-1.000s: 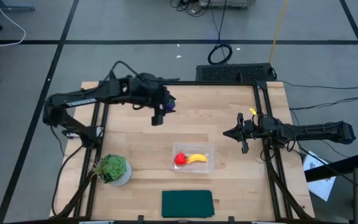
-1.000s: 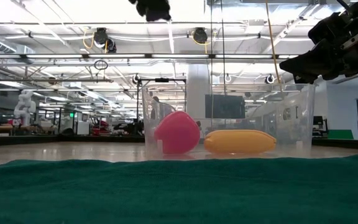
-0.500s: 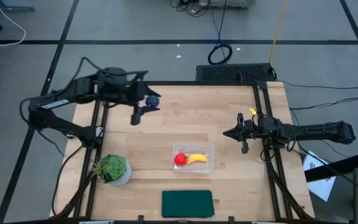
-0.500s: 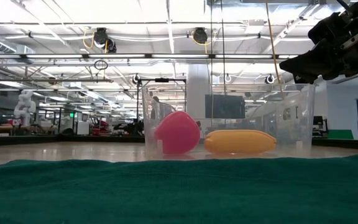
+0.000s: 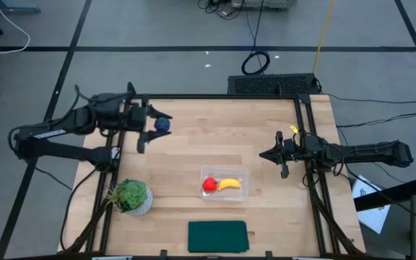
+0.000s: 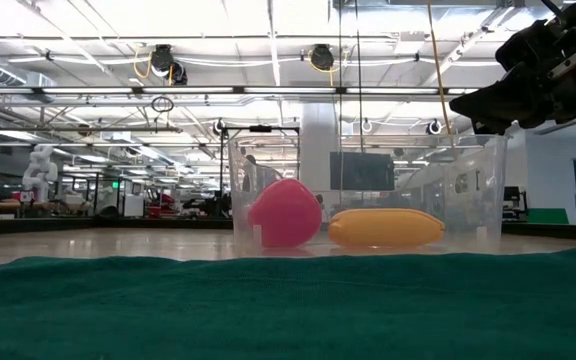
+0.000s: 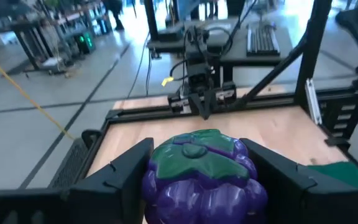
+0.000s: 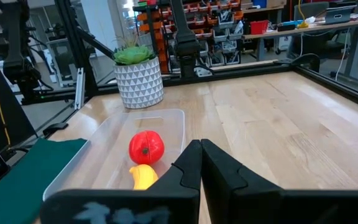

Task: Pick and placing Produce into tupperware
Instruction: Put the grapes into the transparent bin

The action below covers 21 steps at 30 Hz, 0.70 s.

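Note:
My left gripper (image 5: 157, 125) is over the table's far left part, shut on the purple grape bunch (image 7: 201, 177), which also shows from above as the bunch (image 5: 163, 123). The clear tupperware (image 5: 224, 183) stands near the table's middle front. The red fruit (image 5: 209, 185) and the yellow banana (image 5: 229, 184) lie on its floor. My right gripper (image 5: 264, 154) waits shut at the right, right of and beyond the tupperware (image 8: 114, 158). My left gripper pinches the grape bunch between its two fingers (image 7: 126, 171), one on each side (image 7: 157, 180) of the bunch. The fingers lie nearly level and come from the table's left side. The bunch is lifted clear of the table, its green leaf top (image 7: 194, 155) facing up.
A leafy plant in a white pot (image 5: 130, 196) stands at the near left. A dark green flat mat (image 5: 217, 236) lies at the near edge, in front of the tupperware. Black frame rails (image 5: 305, 137) run along both table sides.
My left gripper has drawn back from the table's far middle toward its left edge, carrying the grape bunch clear of the table. It has tipped up from slanting down to nearly level, and has left the low view.

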Each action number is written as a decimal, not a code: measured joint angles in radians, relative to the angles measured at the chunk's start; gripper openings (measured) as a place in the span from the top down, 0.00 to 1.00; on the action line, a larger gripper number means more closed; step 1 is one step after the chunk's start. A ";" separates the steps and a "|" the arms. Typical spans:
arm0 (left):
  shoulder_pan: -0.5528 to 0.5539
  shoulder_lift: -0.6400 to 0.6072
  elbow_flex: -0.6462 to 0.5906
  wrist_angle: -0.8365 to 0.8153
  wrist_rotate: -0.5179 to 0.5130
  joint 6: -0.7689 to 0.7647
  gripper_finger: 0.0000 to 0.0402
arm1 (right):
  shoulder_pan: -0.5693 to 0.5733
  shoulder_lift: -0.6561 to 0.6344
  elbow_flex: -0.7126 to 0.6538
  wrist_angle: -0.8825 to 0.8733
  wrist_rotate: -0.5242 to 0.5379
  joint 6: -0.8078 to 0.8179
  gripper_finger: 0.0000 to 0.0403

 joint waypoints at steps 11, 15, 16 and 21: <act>0.000 -0.182 -0.348 0.308 0.178 -0.080 0.43 | 0.000 0.000 0.000 0.001 0.002 0.001 1.00; -0.001 -0.189 -0.455 0.451 0.238 -0.113 0.43 | 0.000 0.000 0.000 0.001 0.004 0.004 1.00; -0.001 -0.189 -0.472 0.468 0.241 -0.113 0.43 | 0.000 0.000 0.000 0.001 0.004 0.004 1.00; -0.001 -0.201 -0.528 0.494 0.247 -0.114 0.43 | 0.000 0.000 0.000 0.001 0.004 0.009 1.00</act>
